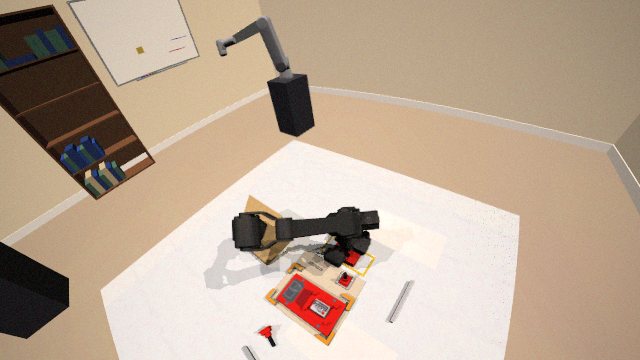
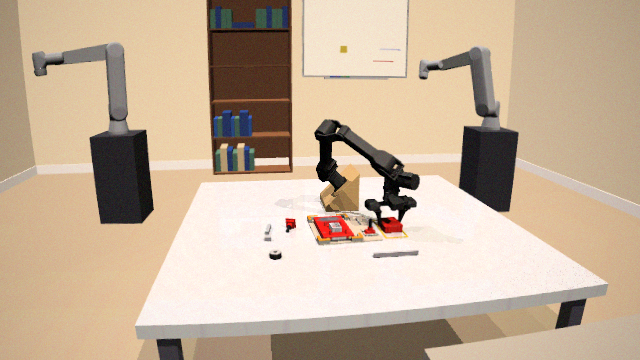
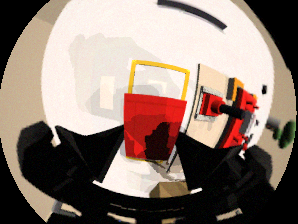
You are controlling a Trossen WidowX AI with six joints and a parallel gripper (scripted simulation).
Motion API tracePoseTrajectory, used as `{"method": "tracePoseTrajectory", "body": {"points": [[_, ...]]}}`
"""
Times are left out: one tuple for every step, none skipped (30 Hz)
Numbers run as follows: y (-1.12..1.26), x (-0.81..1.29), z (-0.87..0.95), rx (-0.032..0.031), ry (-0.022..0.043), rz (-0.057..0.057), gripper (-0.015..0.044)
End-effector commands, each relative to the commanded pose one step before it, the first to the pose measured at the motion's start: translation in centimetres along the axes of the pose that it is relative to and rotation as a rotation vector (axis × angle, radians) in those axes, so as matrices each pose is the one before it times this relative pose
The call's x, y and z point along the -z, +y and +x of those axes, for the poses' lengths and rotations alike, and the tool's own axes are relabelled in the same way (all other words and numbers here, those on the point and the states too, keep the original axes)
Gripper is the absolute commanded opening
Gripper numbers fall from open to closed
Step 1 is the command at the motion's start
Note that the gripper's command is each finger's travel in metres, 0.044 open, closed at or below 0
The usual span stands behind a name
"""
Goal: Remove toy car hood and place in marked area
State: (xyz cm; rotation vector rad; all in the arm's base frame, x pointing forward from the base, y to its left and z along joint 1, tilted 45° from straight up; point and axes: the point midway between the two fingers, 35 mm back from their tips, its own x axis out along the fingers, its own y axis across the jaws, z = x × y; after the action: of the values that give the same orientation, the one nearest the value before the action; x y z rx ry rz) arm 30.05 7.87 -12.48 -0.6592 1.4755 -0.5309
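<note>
Clearly the red hood [image 3: 152,128] is off the toy car [image 1: 312,302] and sits low over the yellow-outlined marked area [image 3: 158,78], partly covering its near edge in the wrist view; whether it rests flat on the table [image 2: 320,280] cannot be told. The claw [image 2: 391,216] is clenched on the hood, one finger on each side of it, with the release apparently only just starting. Judged from its blocky look, the hood is a small, stiff, light plastic shell that will neither bend nor break under a gentle squeeze; its smooth faces could slip, so its two opposite side walls, where the fingers stand, seem the sound place to hold. Because it is light, it may tip or drag along if a finger pad sticks as the claw opens, so a straight lift afterwards looks wise. Just beside the marked area, on the car's side, lies the tan base board [image 1: 300,270] with a small red upright piece [image 1: 345,279] near its corner, the closest thing a finger could clip. Beyond the car lie a small red-and-black tool [image 1: 267,334] and, well apart from the marked area, a grey bar [image 1: 400,301]. Behind the marked area stands the arm's tan wedge mount [image 2: 343,194], out of the way.
</note>
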Motion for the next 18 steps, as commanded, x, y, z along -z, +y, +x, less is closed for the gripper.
{"method": "tracePoseTrajectory", "body": {"points": [[0.007, -0.007, -0.042, -0.00016, -0.00029, 0.0005, 0.0368], [0.0, 0.0, 0.0, 0.0, 0.0, 0.0, 0.0394], [0.0, 0.0, 0.0, 0.0, 0.0, 0.0, 0.042], [0.015, -0.02, -0.193, -0.00005, -0.00013, -0.0001, 0.044], [0.031, -0.038, -0.405, -0.00007, -0.00026, -0.0001, 0.044], [0.037, -0.044, -0.549, -0.00002, -0.00033, -0.0002, 0.044], [0.041, -0.043, -0.721, 0.00009, -0.0004, -0.0002, 0.044], [0.04, -0.032, -0.928, 0.0003, -0.00047, -0.0002, 0.044], [0.026, -0.006, -0.94, 0.00053, -0.00043, -0.0002, 0.044], [0.011, 0.022, -0.988, 0.00078, -0.00041, -0.0001, 0.044], [-0.007, 0.054, -1.05, 0.00109, -0.00041, -0.0001, 0.044], [-0.021, 0.071, -0.895, 0.00113, -0.00032, 0.0, 0.044], [-0.021, 0.055, -0.559, 0.0008, -0.0002, 0.0, 0.044], [-0.008, 0.021, -0.189, 0.00029, -0.00007, 0.0, 0.044], [0.0, 0.0, 0.0, 0.0, 0.0, 0.0, 0.044], [0.0, 0.0, 0.0, 0.0, 0.0, 0.0, 0.044], [0.0, 0.0, 0.0, 0.0, 0.0, 0.0, 0.044], [0.0, 0.0, 0.0, 0.0, 0.0, 0.0, 0.044]]}}
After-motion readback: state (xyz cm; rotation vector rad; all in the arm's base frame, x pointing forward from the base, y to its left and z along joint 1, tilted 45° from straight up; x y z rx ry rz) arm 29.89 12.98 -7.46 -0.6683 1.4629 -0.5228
